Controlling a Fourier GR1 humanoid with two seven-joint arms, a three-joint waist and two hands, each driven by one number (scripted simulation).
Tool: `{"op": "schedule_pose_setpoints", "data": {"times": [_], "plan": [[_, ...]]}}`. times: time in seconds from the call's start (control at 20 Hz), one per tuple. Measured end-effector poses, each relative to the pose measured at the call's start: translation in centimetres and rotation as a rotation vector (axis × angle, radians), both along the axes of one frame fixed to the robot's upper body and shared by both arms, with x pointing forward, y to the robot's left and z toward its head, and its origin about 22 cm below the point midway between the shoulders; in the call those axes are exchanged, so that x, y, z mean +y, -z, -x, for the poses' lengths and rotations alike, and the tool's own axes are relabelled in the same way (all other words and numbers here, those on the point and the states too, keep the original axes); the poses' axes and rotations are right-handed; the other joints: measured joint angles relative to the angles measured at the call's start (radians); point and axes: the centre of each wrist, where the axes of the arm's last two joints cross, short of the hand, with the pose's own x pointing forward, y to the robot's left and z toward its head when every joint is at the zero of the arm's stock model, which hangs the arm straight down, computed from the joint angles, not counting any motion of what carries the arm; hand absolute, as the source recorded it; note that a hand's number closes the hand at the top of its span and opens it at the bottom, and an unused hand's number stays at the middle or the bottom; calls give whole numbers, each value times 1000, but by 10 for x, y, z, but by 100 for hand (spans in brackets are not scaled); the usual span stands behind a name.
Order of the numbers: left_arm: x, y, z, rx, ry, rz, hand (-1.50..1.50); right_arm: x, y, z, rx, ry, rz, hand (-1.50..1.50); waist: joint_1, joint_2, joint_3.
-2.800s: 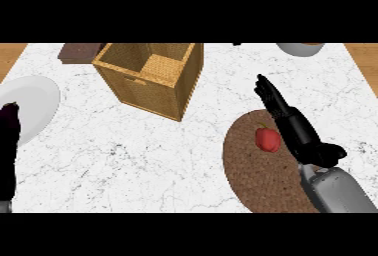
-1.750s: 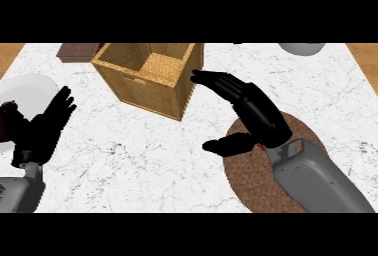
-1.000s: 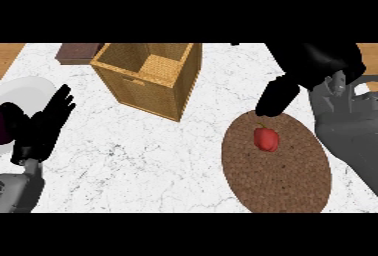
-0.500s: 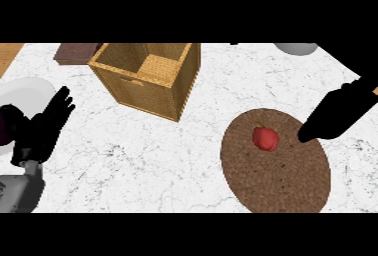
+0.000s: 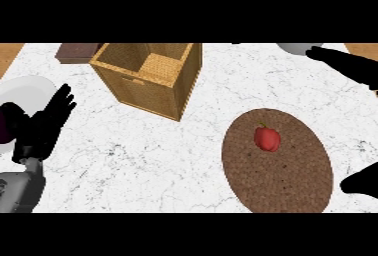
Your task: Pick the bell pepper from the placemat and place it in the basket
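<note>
1. Nearest, at the lower right edge, a black shape sits beside the brown placemat (image 5: pixel 277 162); it may be part of the right hand, though too little shows to be sure.
2. At the left edge the left hand (image 5: pixel 40 125) rests open, fingers straight and pointing up, partly over a white plate (image 5: pixel 26 87).
3. The red bell pepper (image 5: pixel 267 138) lies on the placemat's upper half, nothing touching it.
4. Farther off, the wicker basket (image 5: pixel 148 77) stands on the marble counter (image 5: pixel 148 165), well apart from the pepper.
5. At the upper right, the right hand (image 5: pixel 347 65) hangs with fingers stretched out, holding nothing.
6. Farthest: a dark brown block (image 5: pixel 77 51) and a grey bowl (image 5: pixel 295 48).
</note>
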Motion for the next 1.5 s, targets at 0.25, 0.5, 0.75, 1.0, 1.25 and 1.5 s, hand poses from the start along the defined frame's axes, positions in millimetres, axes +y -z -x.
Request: {"op": "schedule_pose_setpoints", "data": {"times": [0.25,0.5,0.75,1.0,1.25,1.5], "plan": [[-2,-2,3,-8,6,1,0,-12,40,5,-9,39,-16,-150,9,3,1],[1,-6,-2,-6,8,1,0,-13,87,-1,-51,53,-53,-150,14,6,1],[-1,-2,2,-8,19,-1,0,-11,130,-18,-76,62,-139,-150,20,6,1],[-7,-1,-2,-2,17,4,0,2,165,-37,-51,77,-122,-150,19,5,0],[-6,0,4,0,20,3,0,2,186,-51,7,91,-60,-150,20,5,0],[-12,-8,4,3,14,3,0,-4,196,-59,42,89,-13,-150,18,4,0]]}}
